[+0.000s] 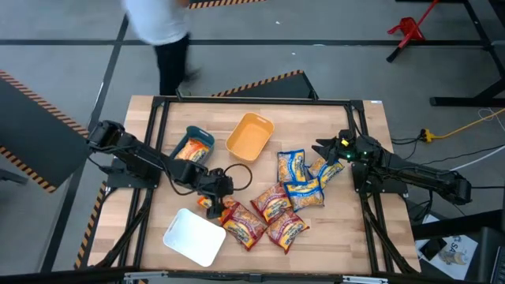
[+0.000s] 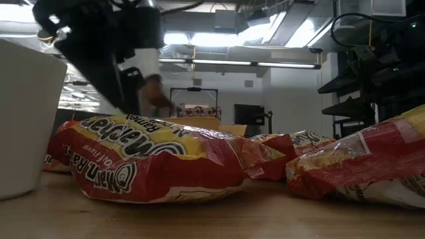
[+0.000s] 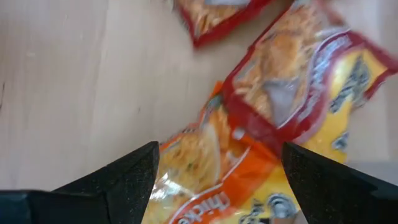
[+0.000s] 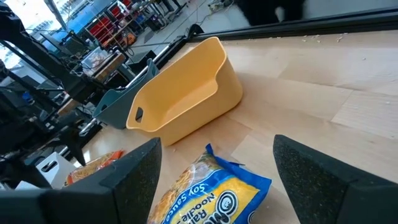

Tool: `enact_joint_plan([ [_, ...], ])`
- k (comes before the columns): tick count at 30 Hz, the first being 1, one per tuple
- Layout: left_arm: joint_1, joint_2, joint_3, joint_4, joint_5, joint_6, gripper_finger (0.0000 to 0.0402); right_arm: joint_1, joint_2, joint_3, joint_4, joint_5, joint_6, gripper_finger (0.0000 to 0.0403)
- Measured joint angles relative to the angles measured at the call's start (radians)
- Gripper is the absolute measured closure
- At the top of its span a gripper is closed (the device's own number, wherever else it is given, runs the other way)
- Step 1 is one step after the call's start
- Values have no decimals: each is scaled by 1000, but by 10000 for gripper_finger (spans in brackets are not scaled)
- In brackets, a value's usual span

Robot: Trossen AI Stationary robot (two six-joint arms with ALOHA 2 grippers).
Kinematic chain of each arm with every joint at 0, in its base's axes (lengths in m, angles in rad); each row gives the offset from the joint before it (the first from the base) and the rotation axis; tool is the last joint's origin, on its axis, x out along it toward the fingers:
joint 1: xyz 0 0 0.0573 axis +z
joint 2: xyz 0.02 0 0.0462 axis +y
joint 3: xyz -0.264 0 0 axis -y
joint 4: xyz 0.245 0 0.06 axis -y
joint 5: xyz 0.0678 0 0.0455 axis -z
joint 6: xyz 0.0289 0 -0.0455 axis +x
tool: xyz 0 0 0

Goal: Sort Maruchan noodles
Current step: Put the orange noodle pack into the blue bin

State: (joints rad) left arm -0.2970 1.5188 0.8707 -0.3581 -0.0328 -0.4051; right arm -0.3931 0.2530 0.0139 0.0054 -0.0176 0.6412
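Observation:
Several Maruchan packets lie flat in the middle of the table: red ones, blue-and-yellow ones and one orange packet by the white tray. Another orange packet lies in the teal tray. My left gripper hangs open over the orange packet, a finger on either side of it, next to a red packet. My right gripper is open above a blue-and-yellow packet at the far right of the heap. The low view shows a red packet up close.
A yellow-orange tray stands beyond the heap, also seen in the right wrist view beside the teal tray. A white tray sits near the front edge. A black cable loops by the left gripper. A person stands beyond the far edge.

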Motion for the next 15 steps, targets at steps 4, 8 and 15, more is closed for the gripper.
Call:
enact_joint_plan([
  [4,3,0,-42,23,25,-3,71,0,0,0,0,7,0,109],
  [8,3,0,-81,35,27,5,71,0,0,0,-1,7,5,109],
  [15,2,0,-118,48,-38,22,98,0,0,0,-1,6,6,109],
])
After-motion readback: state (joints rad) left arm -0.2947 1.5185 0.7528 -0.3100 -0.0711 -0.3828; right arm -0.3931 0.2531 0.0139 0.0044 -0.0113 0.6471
